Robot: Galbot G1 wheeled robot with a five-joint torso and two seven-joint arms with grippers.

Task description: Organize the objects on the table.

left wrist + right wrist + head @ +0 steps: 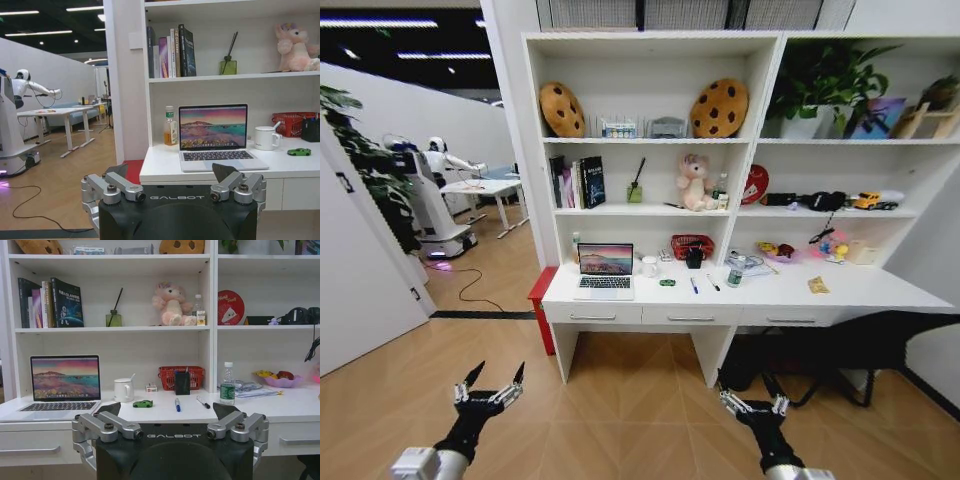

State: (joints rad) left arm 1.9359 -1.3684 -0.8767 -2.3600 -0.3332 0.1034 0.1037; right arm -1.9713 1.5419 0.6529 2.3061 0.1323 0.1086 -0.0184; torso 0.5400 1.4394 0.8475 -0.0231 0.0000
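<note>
The white table (880, 290) stands against the shelf wall, some way ahead of me. On it, from left to right, are an open silver laptop (605, 270), a small green item (667, 283), a blue pen (694, 286) and a black pen (713, 284). My left gripper (497, 376) and right gripper (750, 392) hover higher than the table top, well short of the table, both open and holding nothing. The left wrist view has the left gripper (170, 172) facing the laptop (215, 135). The right wrist view has the right gripper (170, 410) facing the green item (142, 403) and the blue pen (177, 405).
A white mug (649, 266), a red mesh basket (692, 245) and a water bottle (734, 272) also stand on the table. A dark seat (860, 345) sits under its right end, a red cabinet (542, 300) at its left. Open wooden floor lies between me and the table.
</note>
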